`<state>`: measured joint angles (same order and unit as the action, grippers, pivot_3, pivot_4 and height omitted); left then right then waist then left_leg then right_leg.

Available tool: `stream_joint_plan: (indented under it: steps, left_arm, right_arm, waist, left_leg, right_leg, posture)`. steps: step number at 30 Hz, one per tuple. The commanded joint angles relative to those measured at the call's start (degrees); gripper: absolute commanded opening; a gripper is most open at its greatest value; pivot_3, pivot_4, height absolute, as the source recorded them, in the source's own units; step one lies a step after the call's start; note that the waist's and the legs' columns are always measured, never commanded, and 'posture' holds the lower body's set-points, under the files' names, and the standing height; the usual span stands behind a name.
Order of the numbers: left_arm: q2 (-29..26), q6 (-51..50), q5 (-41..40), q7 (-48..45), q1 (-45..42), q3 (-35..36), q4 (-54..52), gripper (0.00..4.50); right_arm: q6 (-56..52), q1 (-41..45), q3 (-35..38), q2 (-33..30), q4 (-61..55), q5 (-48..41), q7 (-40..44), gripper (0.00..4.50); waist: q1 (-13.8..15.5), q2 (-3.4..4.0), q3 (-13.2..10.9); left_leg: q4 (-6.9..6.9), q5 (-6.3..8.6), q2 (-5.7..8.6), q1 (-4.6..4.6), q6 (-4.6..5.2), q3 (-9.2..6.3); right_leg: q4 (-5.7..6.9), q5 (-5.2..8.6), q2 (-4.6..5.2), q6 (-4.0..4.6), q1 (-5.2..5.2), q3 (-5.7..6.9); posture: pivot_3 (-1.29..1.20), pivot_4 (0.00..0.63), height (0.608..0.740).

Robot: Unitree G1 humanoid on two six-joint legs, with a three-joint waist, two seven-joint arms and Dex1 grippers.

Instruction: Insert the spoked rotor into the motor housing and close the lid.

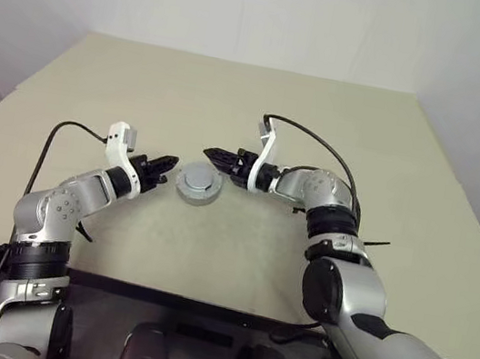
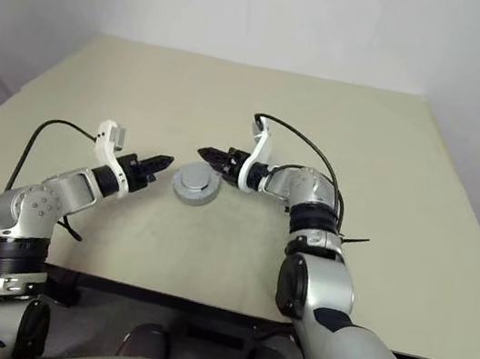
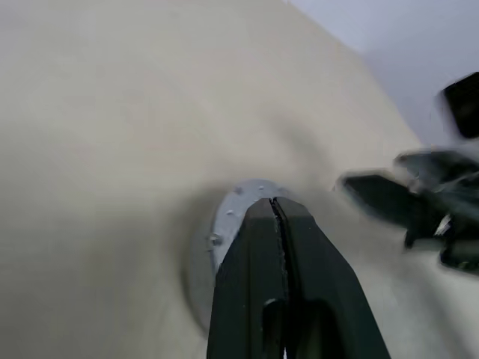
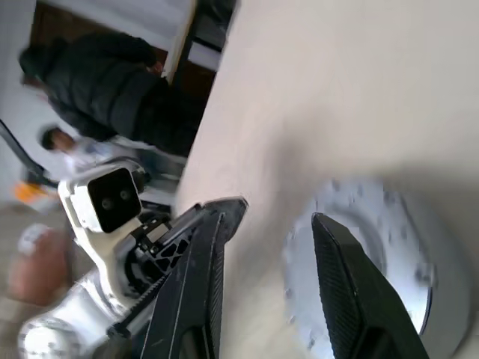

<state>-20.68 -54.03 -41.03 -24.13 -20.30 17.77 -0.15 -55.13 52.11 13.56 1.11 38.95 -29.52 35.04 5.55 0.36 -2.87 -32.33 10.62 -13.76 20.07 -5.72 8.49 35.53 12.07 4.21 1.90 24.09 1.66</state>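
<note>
A round silver-grey puck sits mid-table: the flat silver lid point(image 1: 200, 177) lies on top of the motor housing point(image 1: 198, 195), covering its inside. The spoked rotor is hidden. My left gripper point(image 1: 167, 164) is shut and empty, its tip just left of the puck and pointing at it; in the left wrist view its closed fingers point(image 3: 273, 224) cover part of the lid point(image 3: 228, 217). Hovering just above the puck's far-right edge, my right gripper point(image 1: 210, 152) is open with nothing between its fingers point(image 4: 340, 254). The lid point(image 4: 408, 247) lies right beyond them.
The beige table point(image 1: 324, 120) stretches bare around the puck, its front edge close to the arms. Cables trail from both wrists. The right wrist view shows my left gripper point(image 4: 187, 247) and people beyond the table edge, one in a dark jacket point(image 4: 97, 82).
</note>
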Motion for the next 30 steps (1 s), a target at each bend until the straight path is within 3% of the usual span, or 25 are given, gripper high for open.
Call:
stream_joint_plan:
  steps: [1,6,11,19,30]
  left_arm:
    - [-2.3,3.1,1.6,-2.0,0.2,-0.8,-2.2,0.00]
    - [-3.2,10.8,4.2,-5.0,1.9,-1.2,-3.8,0.00]
    - [-4.6,17.4,8.6,-7.7,3.6,-4.3,-4.9,0.00]
    - [-9.5,28.3,20.5,-9.4,4.6,-10.4,-1.1,0.00]
    - [-8.0,26.5,16.3,-10.9,5.9,-6.9,-0.8,0.00]
  right_arm:
    - [7.9,-2.5,-6.7,-1.0,-7.2,2.1,7.6,2.01]
    - [19.1,-6.9,-18.1,-4.6,-11.4,8.8,16.7,2.01]
    - [36.9,-9.2,-26.7,-7.0,-7.9,19.4,17.5,2.01]
    - [49.6,-8.1,-28.5,-4.9,-1.0,24.9,15.6,2.01]
    - [50.2,-7.1,-26.3,-2.8,0.9,24.9,15.1,2.01]
  waist:
    - [0.0,-0.01,0.0]
    - [0.0,-0.06,0.0]
    - [-0.1,-0.10,0.0]
    - [-0.4,-0.10,0.0]
    - [-1.3,-0.11,0.0]
  left_leg:
    - [0.00,0.00,0.00,-0.01,0.00,0.00]
    - [-0.09,0.01,0.00,-0.01,0.01,-0.02]
    - [-0.16,0.01,-0.01,-0.03,0.02,-0.03]
    - [-0.29,0.05,-0.03,-0.05,0.09,-0.03]
    - [-0.46,0.18,-0.03,-0.05,0.30,-0.03]
  right_leg:
    - [0.00,0.00,0.00,0.00,0.00,0.00]
    - [0.03,0.00,0.02,0.01,-0.05,0.01]
    - [0.12,0.00,0.03,0.03,-0.13,0.00]
    - [0.20,-0.01,0.02,0.05,-0.12,-0.02]
    - [0.23,-0.02,0.03,0.07,-0.12,-0.03]
  posture:
    - [0.00,0.000,0.740]
    - [0.00,0.000,0.740]
    - [0.00,0.000,0.740]
    - [0.00,0.000,0.740]
    - [0.00,0.000,0.740]
